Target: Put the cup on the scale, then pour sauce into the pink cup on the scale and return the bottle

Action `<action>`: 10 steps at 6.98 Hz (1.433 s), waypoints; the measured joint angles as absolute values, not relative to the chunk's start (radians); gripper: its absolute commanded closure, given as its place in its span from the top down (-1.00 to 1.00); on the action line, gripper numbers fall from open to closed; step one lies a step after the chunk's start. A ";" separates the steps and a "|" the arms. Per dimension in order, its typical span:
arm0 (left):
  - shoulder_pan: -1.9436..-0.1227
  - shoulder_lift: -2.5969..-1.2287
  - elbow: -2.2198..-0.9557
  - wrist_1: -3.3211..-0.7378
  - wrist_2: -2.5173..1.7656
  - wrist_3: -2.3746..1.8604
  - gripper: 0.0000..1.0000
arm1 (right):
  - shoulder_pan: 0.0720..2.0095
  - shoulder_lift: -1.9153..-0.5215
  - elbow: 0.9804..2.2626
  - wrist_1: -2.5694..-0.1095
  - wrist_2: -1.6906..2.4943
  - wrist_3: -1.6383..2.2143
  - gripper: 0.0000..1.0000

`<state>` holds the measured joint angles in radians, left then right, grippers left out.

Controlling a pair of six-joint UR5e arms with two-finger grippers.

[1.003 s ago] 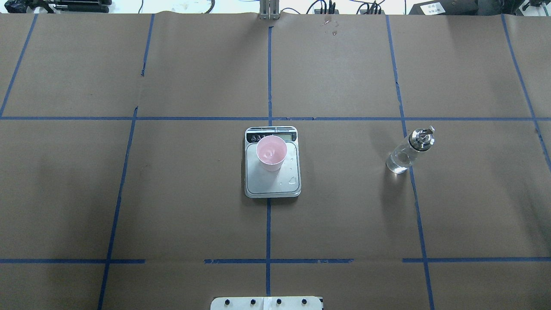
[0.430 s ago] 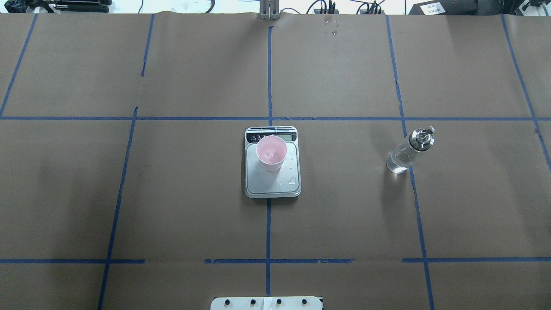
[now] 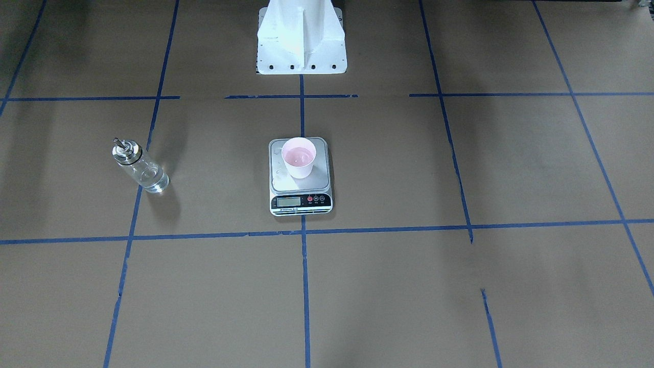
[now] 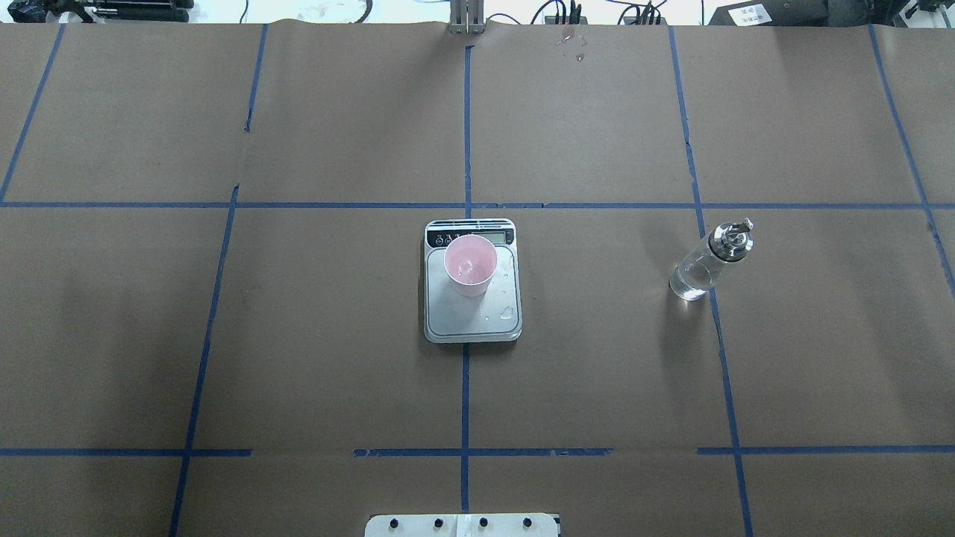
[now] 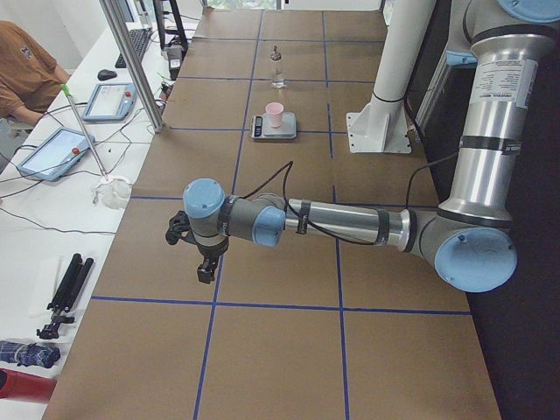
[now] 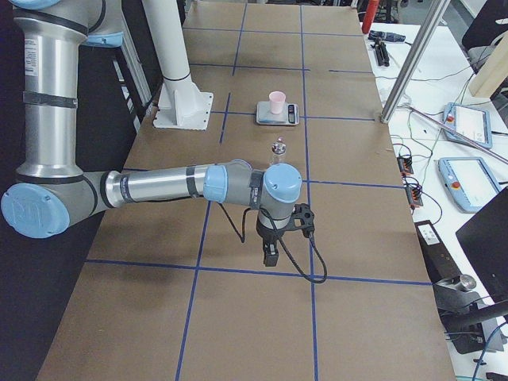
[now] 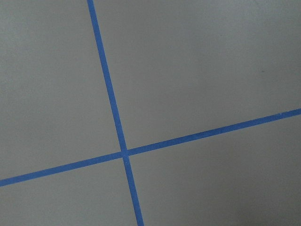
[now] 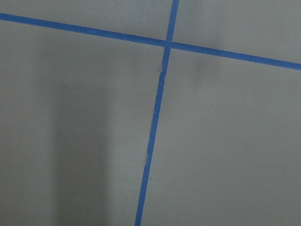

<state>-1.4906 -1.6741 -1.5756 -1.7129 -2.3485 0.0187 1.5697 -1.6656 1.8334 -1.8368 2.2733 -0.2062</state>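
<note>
Nothing has been moved since the earlier overhead frames: the cup [image 4: 471, 265], the scale [image 4: 472, 322] and the bottle [image 4: 705, 262] are found in the same places, and no arm is seen over them.

The cup is stood upright on the far part of the scale's platform, just beside the display strip. A pale sheen is seen inside it, so some liquid is judged to have been poured, and a few drops [image 4: 507, 312] are left on the platform. The bottle is stood upright on the table [image 4: 298, 335], well apart from the scale, on the right.

All 3 steps are therefore judged done, with the work at its close. No further handling appears to be called for; the arms need only be kept clear of the scale.

Both arms are stretched out over the table ends, forearms nearly level and wrists turned down. The left gripper [image 5: 204, 265] and the right gripper [image 6: 270, 254] are hung well above the paper, each near a tape crossing. Nothing is seen held, but whether either claw is spread or pressed together cannot be told from these side views.
</note>
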 measured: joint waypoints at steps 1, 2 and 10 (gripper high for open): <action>-1.492 -1.667 -1.596 -1.713 -2.338 0.050 1.00 | 1.572 -1.666 1.837 -1.840 2.250 -0.191 1.00; -1.502 -1.653 -1.611 -1.694 -2.335 0.111 1.00 | 1.571 -1.671 1.831 -1.820 2.244 -0.175 1.00; -1.554 -1.623 -1.666 -1.490 -2.344 0.165 1.00 | 1.536 -1.654 1.732 -1.592 2.333 -0.064 1.00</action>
<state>-1.5536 -1.6233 -1.6661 -1.4902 -2.3444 0.1654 1.5361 -1.6538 1.7320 -1.5923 2.3334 -0.0640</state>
